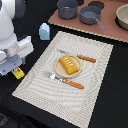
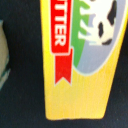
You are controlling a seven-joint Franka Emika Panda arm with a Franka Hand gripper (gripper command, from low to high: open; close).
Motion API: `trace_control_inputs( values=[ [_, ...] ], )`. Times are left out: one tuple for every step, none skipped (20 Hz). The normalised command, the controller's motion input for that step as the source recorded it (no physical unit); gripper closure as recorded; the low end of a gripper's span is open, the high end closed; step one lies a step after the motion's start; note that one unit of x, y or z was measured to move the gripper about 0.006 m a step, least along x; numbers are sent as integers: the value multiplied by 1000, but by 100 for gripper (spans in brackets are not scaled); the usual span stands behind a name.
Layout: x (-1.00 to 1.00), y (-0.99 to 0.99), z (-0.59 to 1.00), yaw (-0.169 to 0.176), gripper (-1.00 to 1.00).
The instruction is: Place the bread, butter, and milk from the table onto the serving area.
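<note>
Yellow butter under gripper – fills wrist view; fingers wide open, contact cannot tell – fingers hidden.

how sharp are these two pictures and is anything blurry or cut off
Exterior view: coarse, evenly lit, the butter mostly hidden under the gripper. Wrist view: soft close-up, butter fills the frame, its label lettering blurred and cropped at the edge.

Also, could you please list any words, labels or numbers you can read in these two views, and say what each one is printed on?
"UTTER": white capitals on a red banner on the butter, wrist view; the first letter is cut off by the picture's edge.
A cow picture sits beside that banner, with no words.
Exterior view: nothing readable on the milk, the bread or the serving area; the picture is too small.
</note>
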Motion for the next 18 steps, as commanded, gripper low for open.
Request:
trace_control_inputs(
  values=[
    [-280,-14,-231,23,100],
    [-280,-6,-237,23,100],
    [-280,-6,-234,23,100],
    [-274,0,-240,24,100],
    [-269,0,-243,25,100],
    [-280,0,-251,25,100],
    [-277,-3,-240,25,100],
    [-260,0,-251,25,100],
    [-240,-3,-251,24,100],
    [-234,-6,-254,20,100],
    [-223,-9,-246,20,100],
    [-220,-3,-246,23,100],
    [-200,0,-226,26,100],
    [-186,0,-217,24,100],
    [-169,0,-203,20,100],
    [-206,-3,-151,23,100],
    [-283,-6,-171,43,100],
    [-351,-157,-83,77,100]
  ],
)
